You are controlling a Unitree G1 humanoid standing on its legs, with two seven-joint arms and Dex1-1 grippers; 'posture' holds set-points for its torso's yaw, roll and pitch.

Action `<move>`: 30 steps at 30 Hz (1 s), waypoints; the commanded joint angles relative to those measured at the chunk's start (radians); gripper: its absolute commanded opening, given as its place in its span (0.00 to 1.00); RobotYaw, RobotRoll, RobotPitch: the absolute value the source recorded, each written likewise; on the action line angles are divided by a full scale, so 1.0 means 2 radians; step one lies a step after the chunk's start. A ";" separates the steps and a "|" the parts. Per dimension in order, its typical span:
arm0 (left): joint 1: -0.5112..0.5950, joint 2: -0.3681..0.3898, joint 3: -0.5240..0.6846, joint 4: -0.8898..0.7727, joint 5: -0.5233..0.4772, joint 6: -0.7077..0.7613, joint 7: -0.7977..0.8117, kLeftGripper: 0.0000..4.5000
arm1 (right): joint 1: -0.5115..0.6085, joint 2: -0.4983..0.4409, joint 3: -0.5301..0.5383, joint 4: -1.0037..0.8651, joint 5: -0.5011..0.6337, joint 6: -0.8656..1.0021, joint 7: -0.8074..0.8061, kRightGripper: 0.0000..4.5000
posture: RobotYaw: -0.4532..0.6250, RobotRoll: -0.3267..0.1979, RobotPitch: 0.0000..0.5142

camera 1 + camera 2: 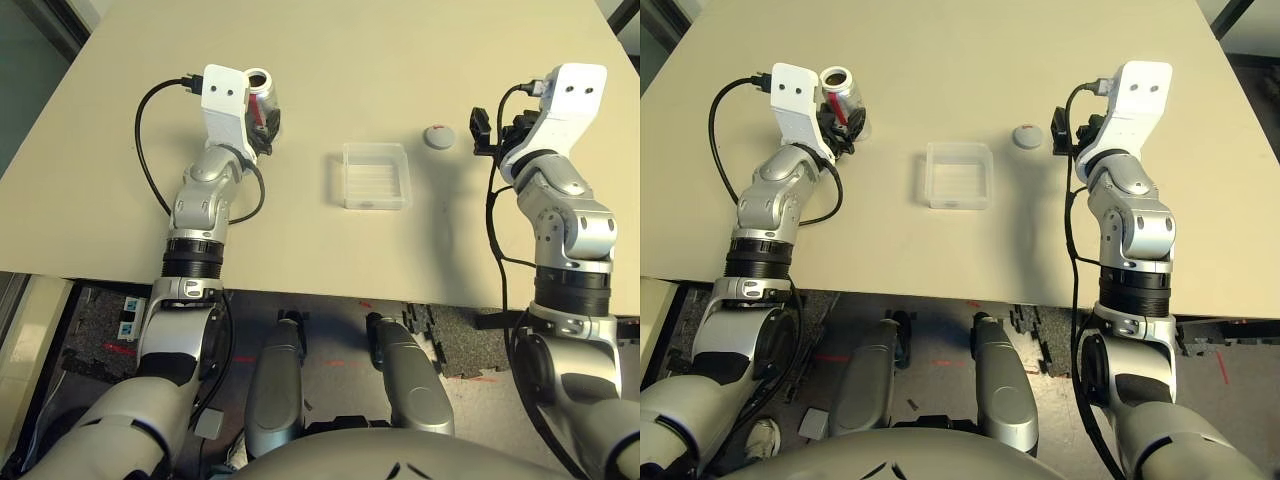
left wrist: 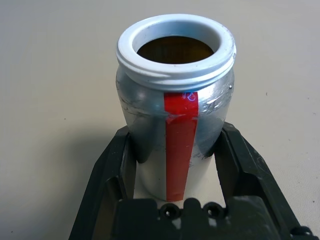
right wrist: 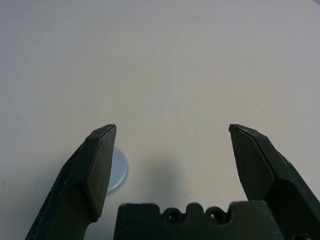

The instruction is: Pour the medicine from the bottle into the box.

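Observation:
The silver-grey bottle (image 1: 264, 98) with a red label strip stands upright at the far left of the table, its mouth open and uncapped. My left gripper (image 2: 175, 150) is shut on the bottle (image 2: 175, 100), one black finger on each side of its body. Whether the bottle's base touches the table I cannot tell. The clear square box (image 1: 375, 175) lies in the middle of the table, to the right of the bottle. My right gripper (image 3: 172, 132) is open with nothing between its fingers, hovering just right of the round grey cap (image 1: 438, 136).
The cap (image 3: 117, 170) lies loose on the beige table (image 1: 400, 60), between the box and my right gripper (image 1: 484, 132). The table's front edge runs close below both forearms.

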 commanded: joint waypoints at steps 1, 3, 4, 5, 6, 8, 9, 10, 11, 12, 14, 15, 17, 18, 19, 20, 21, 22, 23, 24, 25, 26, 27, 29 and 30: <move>0.005 -0.005 -0.001 0.024 -0.003 0.006 -0.003 0.54 | 0.005 -0.003 -0.010 0.013 -0.004 -0.007 -0.002 1.00 | 0.48 0.62 0.51; 0.006 -0.004 0.000 0.026 -0.004 0.004 -0.003 0.54 | 0.004 -0.004 -0.010 0.016 -0.004 -0.009 -0.001 1.00 | 0.48 0.62 0.51; 0.006 -0.004 0.001 0.027 -0.004 0.003 -0.003 0.54 | 0.003 -0.004 -0.010 0.017 -0.004 -0.010 -0.001 1.00 | 0.48 0.62 0.51; 0.006 -0.004 0.001 0.027 -0.004 0.002 -0.003 0.54 | 0.003 -0.005 -0.010 0.018 -0.004 -0.011 -0.001 1.00 | 0.48 0.62 0.51; 0.006 -0.005 0.002 0.028 -0.006 0.002 -0.004 0.54 | 0.002 -0.005 -0.010 0.019 -0.004 -0.012 -0.001 1.00 | 0.48 0.62 0.51; 0.007 -0.006 0.002 0.027 -0.007 0.000 -0.005 0.54 | 0.002 -0.005 -0.010 0.020 -0.004 -0.014 -0.001 1.00 | 0.48 0.62 0.51; 0.008 -0.006 0.002 0.025 -0.008 -0.001 -0.006 0.54 | 0.002 -0.005 -0.010 0.020 -0.003 -0.014 0.000 1.00 | 0.48 0.62 0.51; 0.009 -0.007 0.001 0.023 -0.008 -0.001 -0.007 0.54 | 0.001 -0.005 -0.010 0.019 -0.003 -0.015 0.000 1.00 | 0.48 0.62 0.51; 0.009 -0.007 0.001 0.022 -0.009 -0.001 -0.008 0.54 | 0.001 -0.006 -0.011 0.019 -0.003 -0.015 0.000 1.00 | 0.48 0.62 0.51; 0.010 -0.008 0.000 0.020 -0.009 -0.003 -0.012 0.54 | 0.001 -0.006 -0.011 0.019 -0.002 -0.015 0.000 1.00 | 0.48 0.62 0.51; 0.011 -0.009 -0.001 0.018 -0.009 -0.007 -0.016 0.54 | 0.000 -0.006 -0.011 0.018 -0.002 -0.016 0.000 1.00 | 0.48 0.62 0.51; 0.011 -0.010 -0.001 0.017 -0.010 -0.008 -0.018 0.70 | 0.001 -0.006 -0.011 0.018 -0.002 -0.016 0.001 1.00 | 0.48 0.62 0.51; 0.012 -0.012 0.000 0.014 -0.010 -0.011 -0.019 0.82 | 0.000 -0.007 -0.012 0.018 -0.002 -0.018 0.002 1.00 | 0.48 0.62 0.51; 0.012 -0.013 0.001 0.013 -0.011 -0.011 -0.020 0.92 | 0.001 -0.008 -0.012 0.017 -0.002 -0.018 0.002 1.00 | 0.48 0.62 0.52; 0.012 -0.014 0.001 0.012 -0.011 -0.012 -0.020 0.99 | 0.000 -0.009 -0.013 0.017 -0.001 -0.018 0.002 1.00 | 0.48 0.62 0.52; 0.012 -0.014 0.001 0.011 -0.011 -0.013 -0.020 0.99 | 0.000 -0.009 -0.013 0.018 -0.001 -0.018 0.003 1.00 | 0.48 0.62 0.52; 0.013 -0.016 0.002 0.008 -0.012 -0.012 -0.021 0.99 | 0.001 -0.010 -0.013 0.017 -0.001 -0.019 0.003 1.00 | 0.48 0.62 0.52; 0.014 -0.016 0.002 0.006 -0.012 -0.011 -0.022 0.99 | 0.001 -0.010 -0.013 0.016 0.000 -0.018 0.004 1.00 | 0.48 0.62 0.52; 0.016 -0.017 0.003 0.003 -0.012 -0.012 -0.022 0.99 | 0.002 -0.010 -0.013 0.016 0.000 -0.018 0.004 1.00 | 0.48 0.62 0.52; 0.020 -0.017 0.002 -0.005 -0.013 -0.009 -0.022 0.99 | 0.003 -0.011 -0.013 0.014 0.001 -0.018 0.005 1.00 | 0.48 0.62 0.53; 0.026 -0.018 0.002 -0.013 -0.014 -0.007 -0.021 0.99 | 0.004 -0.011 -0.013 0.013 0.001 -0.018 0.005 1.00 | 0.48 0.62 0.53; 0.033 -0.018 0.002 -0.026 -0.016 -0.001 -0.021 0.99 | 0.004 -0.011 -0.013 0.011 0.001 -0.018 0.006 1.00 | 0.48 0.62 0.54; 0.039 -0.019 0.002 -0.035 -0.018 0.004 -0.021 0.99 | 0.005 -0.011 -0.012 0.010 0.002 -0.017 0.006 1.00 | 0.48 0.62 0.54; 0.058 -0.019 0.004 -0.067 -0.023 0.021 -0.019 0.99 | 0.008 -0.011 -0.013 0.004 0.003 -0.015 0.006 1.00 | 0.48 0.62 0.55; 0.068 -0.018 0.005 -0.082 -0.025 0.030 -0.017 0.99 | 0.009 -0.011 -0.013 0.002 0.003 -0.013 0.006 1.00 | 0.48 0.62 0.55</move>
